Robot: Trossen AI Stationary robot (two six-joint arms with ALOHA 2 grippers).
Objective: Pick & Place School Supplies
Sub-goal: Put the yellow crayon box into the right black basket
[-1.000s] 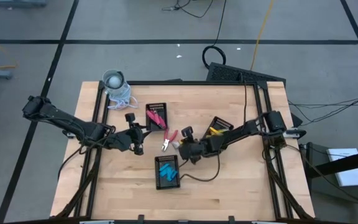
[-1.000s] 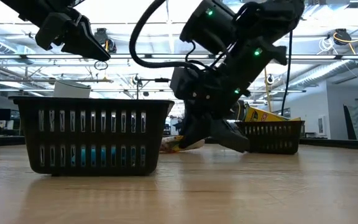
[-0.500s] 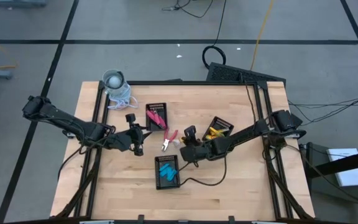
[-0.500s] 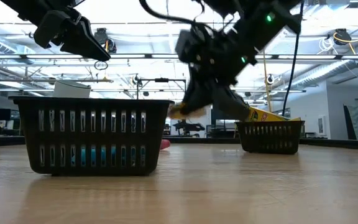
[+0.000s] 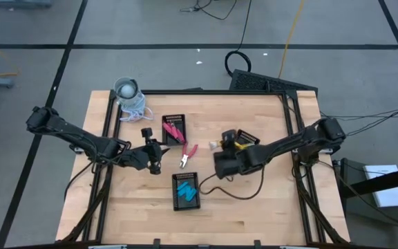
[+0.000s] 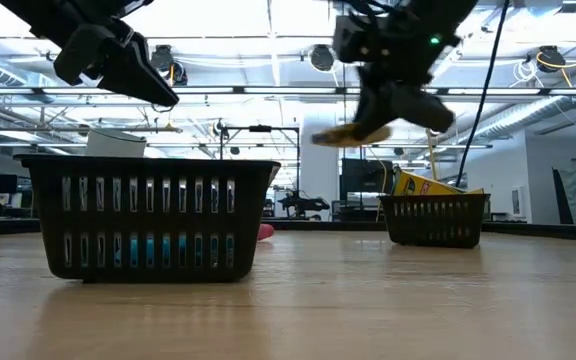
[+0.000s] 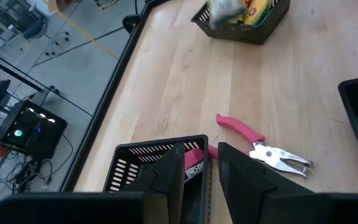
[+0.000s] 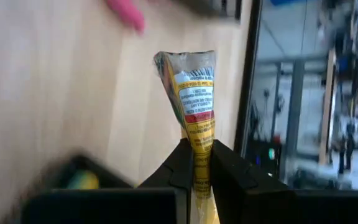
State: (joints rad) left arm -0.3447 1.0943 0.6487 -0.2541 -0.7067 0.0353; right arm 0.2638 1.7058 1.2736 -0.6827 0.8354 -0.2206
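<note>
Now R gripper point(image 8: 194, 163) pinches yellow block pack point(image 8: 190, 99), lifted nr yellow-block tray point(image 5: 244, 142); L gripper point(image 7: 201, 167) partly spread over pliers tray point(image 7: 132, 168).

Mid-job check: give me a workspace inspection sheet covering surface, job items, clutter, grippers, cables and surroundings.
Surface: wooden table, three black trays on it.
Job's things: red-handled punch loose on the table; more red tools in the far tray; blue pieces in the near tray; yellow packs in the right tray.
Clutter: grey-white cup at the far left corner.
Grippers: right gripper raised, fingers shut on a yellow pack; left gripper hovers by the far tray, holding nothing.
Cables: one loops across the table from the right arm; more on the floor.
Surroundings: grey floor; nobody seen.
</note>
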